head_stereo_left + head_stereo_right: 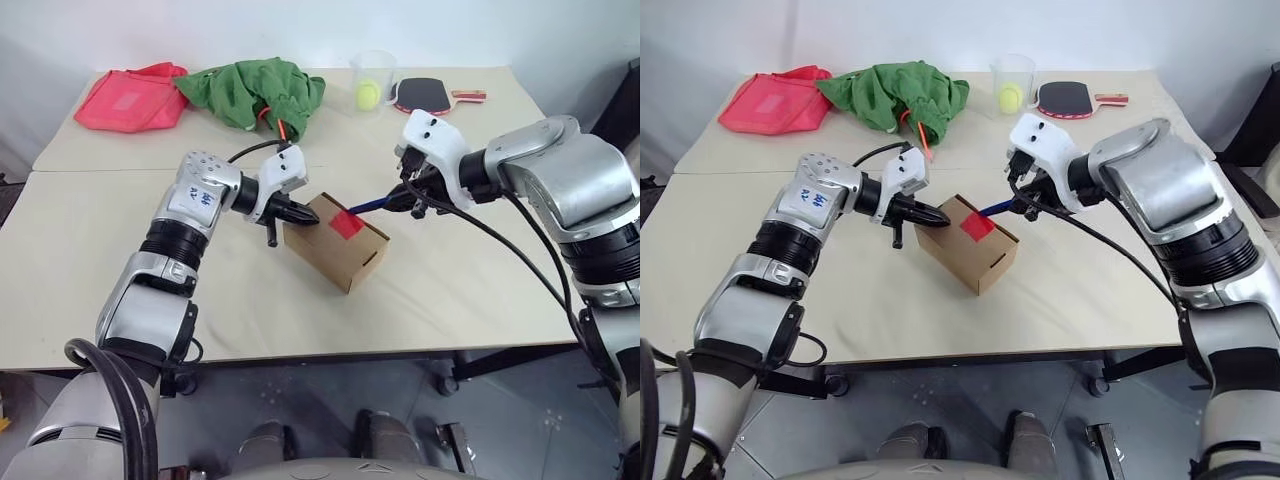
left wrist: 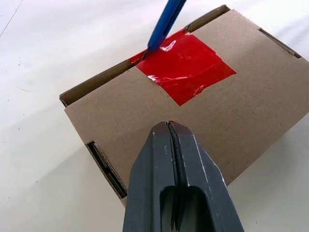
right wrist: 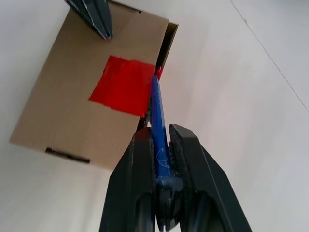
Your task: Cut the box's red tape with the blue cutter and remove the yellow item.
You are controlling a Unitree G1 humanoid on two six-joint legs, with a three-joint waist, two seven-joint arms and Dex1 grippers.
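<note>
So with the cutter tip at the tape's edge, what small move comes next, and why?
Probably draw the blue cutter along the flap seam through the red tape. Its tip sits at the tape's edge there, the tape looks uncut, and the shut left end effector is at the box, apparently steadying it.

You are seeing a crumpled green cloth [image 1: 252, 92] lying on the white table [image 1: 90, 260]; left of it a pink-red cloth bag [image 1: 132, 98], right of it a clear plastic cup [image 1: 372, 78] and a black-and-red paddle [image 1: 426, 95].

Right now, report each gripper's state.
Left gripper: shut, holding nothing, its tips pressed on the box top.
Right gripper: shut on the blue cutter, its tip at the red tape edge.
</note>
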